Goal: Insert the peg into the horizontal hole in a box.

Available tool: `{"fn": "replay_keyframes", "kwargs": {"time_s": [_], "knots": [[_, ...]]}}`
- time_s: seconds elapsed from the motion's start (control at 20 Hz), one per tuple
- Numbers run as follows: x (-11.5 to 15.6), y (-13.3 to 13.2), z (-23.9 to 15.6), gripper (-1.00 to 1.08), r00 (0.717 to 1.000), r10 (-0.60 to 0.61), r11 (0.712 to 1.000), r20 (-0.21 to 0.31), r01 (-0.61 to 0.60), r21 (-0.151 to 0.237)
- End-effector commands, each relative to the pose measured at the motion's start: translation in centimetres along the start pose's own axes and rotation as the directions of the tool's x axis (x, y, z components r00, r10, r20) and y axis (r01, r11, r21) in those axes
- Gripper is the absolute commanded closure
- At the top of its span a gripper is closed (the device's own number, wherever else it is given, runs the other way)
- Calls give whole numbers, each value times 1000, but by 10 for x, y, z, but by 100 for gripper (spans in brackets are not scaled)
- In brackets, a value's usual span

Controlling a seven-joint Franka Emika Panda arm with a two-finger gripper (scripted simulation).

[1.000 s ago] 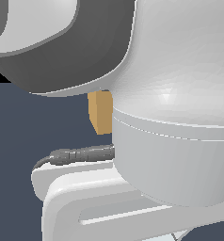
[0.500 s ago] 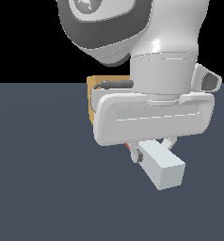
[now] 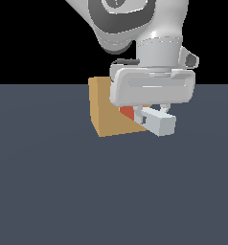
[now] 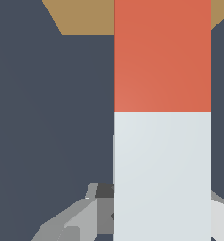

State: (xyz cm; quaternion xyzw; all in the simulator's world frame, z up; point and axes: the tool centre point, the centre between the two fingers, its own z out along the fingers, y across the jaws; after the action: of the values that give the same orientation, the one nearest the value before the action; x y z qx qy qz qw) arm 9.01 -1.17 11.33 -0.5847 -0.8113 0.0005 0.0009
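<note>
The peg is held level just above the dark floor, its pale grey-white half pointing toward the camera and its red-orange half running back to the tan box. My gripper is shut on the peg's pale half, under the wide white hand. In the wrist view the peg fills the middle, red-orange end toward the box. The hole is hidden behind the peg and hand; I cannot tell whether the tip is inside it.
The dark grey floor spreads all around the box. The arm's large white and grey links hang above the box and cover its upper right part.
The hand with the peg has moved back toward the box. The peg's red-orange end now reaches the box face.
</note>
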Motion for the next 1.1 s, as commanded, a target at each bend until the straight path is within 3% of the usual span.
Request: {"fn": "replay_keyframes", "kwargs": {"time_s": [0.0,0.8,1.05], "knots": [[6,5,-6,108,1000,-3,1000,1,3,-2],[7,7,-6,108,1000,-6,1000,0,6,-1],[20,6,-6,108,1000,-6,1000,0,6,-1]]}}
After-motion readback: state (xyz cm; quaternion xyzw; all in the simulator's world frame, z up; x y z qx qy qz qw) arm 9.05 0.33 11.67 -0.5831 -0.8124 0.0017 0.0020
